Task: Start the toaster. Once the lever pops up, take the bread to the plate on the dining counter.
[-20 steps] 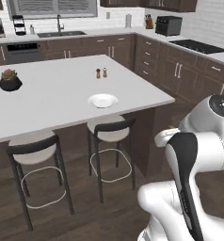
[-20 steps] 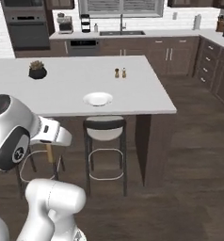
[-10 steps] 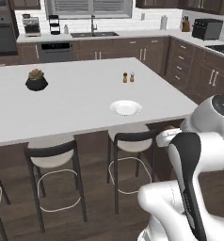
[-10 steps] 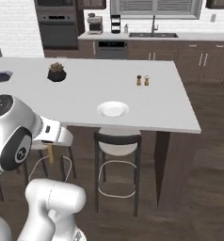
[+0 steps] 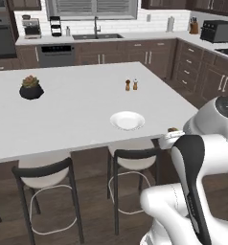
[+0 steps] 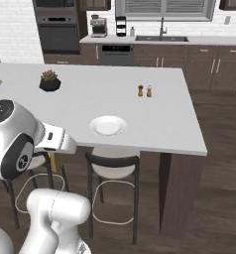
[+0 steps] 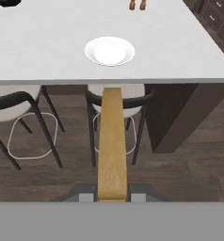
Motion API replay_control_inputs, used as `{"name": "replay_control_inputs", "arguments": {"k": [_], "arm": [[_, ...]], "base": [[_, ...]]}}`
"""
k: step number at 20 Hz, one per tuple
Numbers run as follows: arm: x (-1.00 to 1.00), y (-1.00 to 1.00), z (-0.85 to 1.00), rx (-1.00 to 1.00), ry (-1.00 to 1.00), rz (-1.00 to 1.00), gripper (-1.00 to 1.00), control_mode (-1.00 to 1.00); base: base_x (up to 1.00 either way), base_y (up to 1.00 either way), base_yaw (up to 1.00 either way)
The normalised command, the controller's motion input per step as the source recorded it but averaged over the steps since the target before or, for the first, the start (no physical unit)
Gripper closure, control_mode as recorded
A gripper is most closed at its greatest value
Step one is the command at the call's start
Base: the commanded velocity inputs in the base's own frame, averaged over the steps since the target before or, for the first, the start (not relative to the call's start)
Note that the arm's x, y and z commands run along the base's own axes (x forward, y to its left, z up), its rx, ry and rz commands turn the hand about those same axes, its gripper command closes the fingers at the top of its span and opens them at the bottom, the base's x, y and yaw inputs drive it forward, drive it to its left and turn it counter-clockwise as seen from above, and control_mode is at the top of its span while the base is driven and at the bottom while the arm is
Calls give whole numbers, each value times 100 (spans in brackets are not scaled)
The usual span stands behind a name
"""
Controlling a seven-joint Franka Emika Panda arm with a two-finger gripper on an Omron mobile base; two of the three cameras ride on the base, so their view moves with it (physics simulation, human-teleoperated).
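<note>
My gripper (image 7: 112,195) is shut on the bread (image 7: 112,141), a brown slice seen edge-on, reaching forward from the fingers. It hangs below and short of the dining counter (image 7: 43,47) edge, lined up with the white plate (image 7: 109,51). From the base, the plate (image 5: 127,120) (image 6: 108,125) lies near the counter's front edge. A sliver of bread (image 5: 172,129) (image 6: 52,161) shows at my hand. A dark boxy appliance (image 5: 216,30) on the back right worktop may be the toaster. The lever is too small to make out.
Two dark stools (image 5: 132,158) (image 5: 41,174) stand under the counter's front edge. Salt and pepper shakers (image 5: 131,85) and a potted plant (image 5: 31,88) sit on the counter beyond the plate. The counter's right corner (image 6: 202,149) is close by.
The whole picture has shifted, so the base has driven: the plate and counter now sit more centred. The gripper keeps its hold on the bread.
</note>
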Motion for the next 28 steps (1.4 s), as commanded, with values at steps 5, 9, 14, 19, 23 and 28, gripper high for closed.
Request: {"name": "replay_control_inputs", "arguments": {"k": [5,9,14,19,23,28], "arm": [[0,0,0,0,0,0,100,100],[0,0,0,0,0,0,100,100],[0,0,0,0,0,0,100,100],[0,0,0,0,0,0,100,100],[0,0,0,0,0,0,100,100],[0,0,0,0,0,0,100,100]], "base": [[64,-30,2],[56,-34,2],[46,-29,1],[35,-29,2],[36,-28,3],[41,-21,3]]}}
